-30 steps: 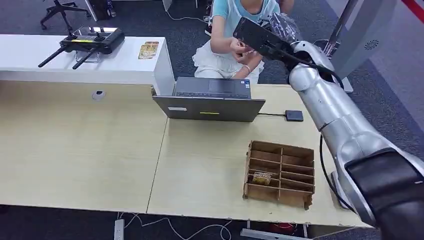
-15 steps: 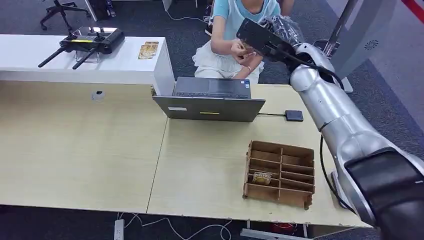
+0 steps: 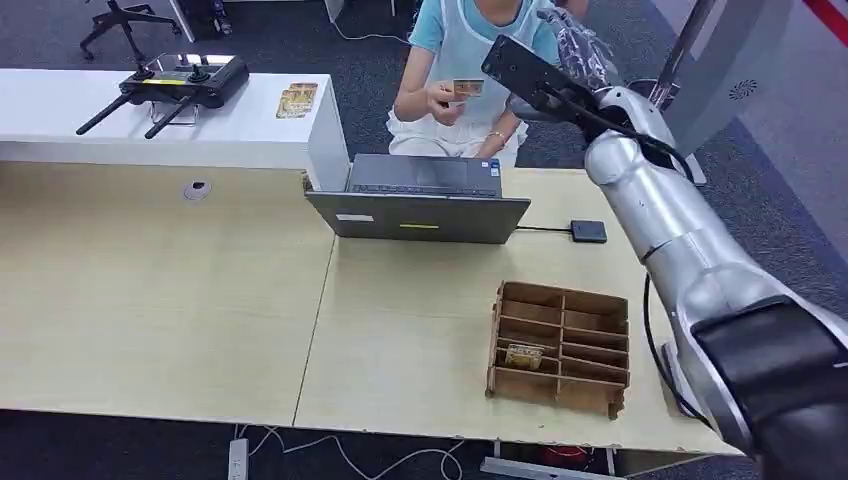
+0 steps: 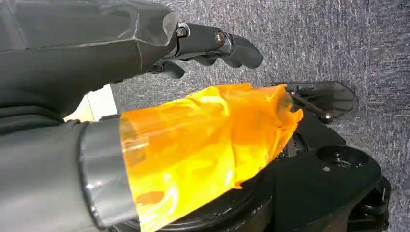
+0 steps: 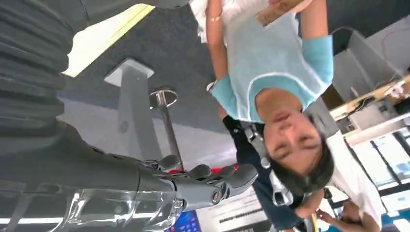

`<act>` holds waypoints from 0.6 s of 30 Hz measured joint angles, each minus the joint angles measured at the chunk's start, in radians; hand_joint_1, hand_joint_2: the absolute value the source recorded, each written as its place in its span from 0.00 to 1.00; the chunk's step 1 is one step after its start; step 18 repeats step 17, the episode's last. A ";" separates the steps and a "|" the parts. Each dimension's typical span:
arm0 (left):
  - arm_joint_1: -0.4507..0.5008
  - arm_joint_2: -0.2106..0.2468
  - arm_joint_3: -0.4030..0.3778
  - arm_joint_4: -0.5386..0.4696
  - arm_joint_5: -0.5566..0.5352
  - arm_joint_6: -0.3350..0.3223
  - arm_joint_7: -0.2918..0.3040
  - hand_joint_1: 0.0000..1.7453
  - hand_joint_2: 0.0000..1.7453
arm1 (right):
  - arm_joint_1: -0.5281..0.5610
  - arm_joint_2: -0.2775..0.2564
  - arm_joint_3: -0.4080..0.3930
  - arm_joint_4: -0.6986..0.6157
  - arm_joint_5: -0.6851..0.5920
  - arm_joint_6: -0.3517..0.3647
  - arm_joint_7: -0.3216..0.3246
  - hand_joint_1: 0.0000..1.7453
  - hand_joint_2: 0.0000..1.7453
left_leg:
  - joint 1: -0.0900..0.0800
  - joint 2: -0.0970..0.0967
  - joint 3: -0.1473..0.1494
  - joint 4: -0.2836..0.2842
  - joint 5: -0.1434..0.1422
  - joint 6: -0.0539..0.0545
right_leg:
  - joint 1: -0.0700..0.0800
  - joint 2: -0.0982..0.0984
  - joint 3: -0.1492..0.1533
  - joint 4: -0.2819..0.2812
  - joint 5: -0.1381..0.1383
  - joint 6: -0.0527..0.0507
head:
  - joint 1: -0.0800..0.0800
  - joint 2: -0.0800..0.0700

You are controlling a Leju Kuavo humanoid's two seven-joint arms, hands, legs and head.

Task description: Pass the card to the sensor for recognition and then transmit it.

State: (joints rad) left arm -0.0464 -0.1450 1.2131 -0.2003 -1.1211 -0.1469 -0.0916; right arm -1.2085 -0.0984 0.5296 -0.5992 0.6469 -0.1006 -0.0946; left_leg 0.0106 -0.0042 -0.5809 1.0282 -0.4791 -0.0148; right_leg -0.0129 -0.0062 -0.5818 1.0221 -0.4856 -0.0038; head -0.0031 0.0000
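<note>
The card (image 3: 467,88) is now in the person's hand (image 3: 441,95), lifted to chest height and clear of the right robot hand (image 3: 578,45), where half a second ago the two were close together at the handover point, so the pass looks complete. The right robot hand sits raised above and beyond the laptop (image 3: 420,200), reaching toward the seated person (image 3: 465,60); in the right wrist view its fingers (image 5: 227,179) lie extended and apart with nothing between them, so it is open and empty. In that same wrist view the card (image 5: 280,7) shows at the picture's edge, held by the person, well apart from the robot hand. The left robot hand (image 4: 212,43) hangs by the robot's side over grey carpet, fingers loosely straight and holding nothing. On the counter (image 3: 150,300), the small dark sensor pad (image 3: 589,231) lies just beside the laptop, joined to it by a cable, and the wooden divided tray (image 3: 560,345) keeps one more card (image 3: 523,355) in a compartment. My read: recognition and handover are both behind us for this card, and the sensible next step is to bring the right arm back toward the tray, taking care to clear the laptop lid on the way down.
</note>
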 joint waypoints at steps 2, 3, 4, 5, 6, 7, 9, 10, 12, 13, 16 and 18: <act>0.000 0.000 0.000 0.000 0.000 0.000 0.000 0.00 0.00 | 0.011 -0.012 -0.006 -0.022 0.007 -0.016 -0.001 0.00 1.00 | 0.000 0.000 0.000 0.000 0.000 0.000 | 0.000 0.000 0.000 0.000 0.000 0.000 | 0.000 0.000; 0.000 0.000 0.000 0.000 0.000 0.000 0.000 0.00 0.00 | 0.018 -0.019 -0.010 -0.035 0.009 -0.023 -0.003 0.00 1.00 | 0.000 0.000 0.000 0.000 0.000 0.000 | 0.000 0.000 0.000 0.000 0.000 0.000 | 0.000 0.000; 0.001 -0.001 0.000 0.000 0.000 0.000 0.000 0.00 0.00 | 0.027 -0.026 -0.016 -0.051 0.008 -0.029 -0.006 0.00 1.00 | 0.000 0.000 0.000 0.000 0.000 0.000 | 0.000 0.000 0.000 0.000 0.000 0.000 | 0.000 0.000; 0.001 -0.001 0.000 0.000 0.000 0.001 0.000 0.00 0.00 | 0.040 -0.035 -0.026 -0.072 0.006 -0.034 -0.008 0.00 1.00 | 0.000 0.000 0.000 0.000 0.000 0.000 | 0.000 0.000 0.000 0.000 0.000 0.000 | 0.000 0.000; 0.002 -0.001 0.000 0.000 0.000 0.001 0.000 0.00 0.00 | 0.049 -0.040 -0.033 -0.087 0.004 -0.036 -0.008 0.00 1.00 | 0.000 0.000 0.000 0.000 0.000 0.000 | 0.000 0.000 0.000 0.000 0.000 0.000 | 0.000 0.000; 0.003 -0.002 0.000 0.000 0.001 0.002 0.000 0.00 0.00 | 0.057 -0.045 -0.036 -0.099 0.000 -0.039 -0.009 0.00 1.00 | 0.000 0.000 0.000 0.000 0.000 0.000 | 0.000 0.000 0.000 0.000 0.000 0.000 | 0.000 0.000; 0.003 -0.003 0.000 0.000 0.003 0.003 0.000 0.00 0.00 | 0.075 -0.056 -0.051 -0.125 -0.012 -0.046 -0.008 0.00 1.00 | 0.000 0.000 0.000 0.000 0.000 0.000 | 0.000 0.000 0.000 0.000 0.000 0.000 | 0.000 0.000; 0.004 -0.004 0.000 0.000 0.005 0.003 0.000 0.00 0.00 | 0.091 -0.062 -0.063 -0.149 -0.022 -0.052 -0.001 0.00 1.00 | 0.000 0.000 0.000 0.000 0.000 0.000 | 0.000 0.000 0.000 -0.001 0.000 0.000 | 0.000 0.000; 0.006 -0.008 0.000 0.000 0.015 0.007 0.000 0.00 0.00 | 0.142 -0.078 -0.102 -0.216 -0.067 -0.059 0.041 0.00 1.00 | 0.000 0.000 0.000 0.000 0.000 0.000 | 0.000 0.000 0.000 -0.001 0.000 0.000 | 0.000 0.000; 0.007 -0.010 0.000 0.000 0.019 0.009 0.001 0.00 0.00 | 0.173 -0.085 -0.125 -0.250 -0.096 -0.052 0.054 0.00 1.00 | 0.000 0.000 0.000 0.000 0.000 0.000 | 0.000 0.000 0.000 -0.001 0.000 0.000 | 0.000 0.000; 0.010 -0.015 0.000 0.000 0.034 0.012 0.000 0.00 0.00 | 0.266 -0.107 -0.198 -0.350 -0.228 0.007 0.040 0.00 1.00 | 0.000 -0.002 0.000 0.000 0.000 0.000 | 0.000 -0.002 0.001 -0.001 0.000 0.000 | 0.000 0.000; 0.011 -0.016 0.000 0.000 0.039 0.012 0.000 0.00 0.00 | 0.302 -0.115 -0.224 -0.387 -0.290 0.039 0.029 0.00 1.00 | 0.000 -0.002 0.000 0.000 0.000 0.000 | 0.000 -0.002 0.000 -0.001 0.000 0.000 | 0.000 0.000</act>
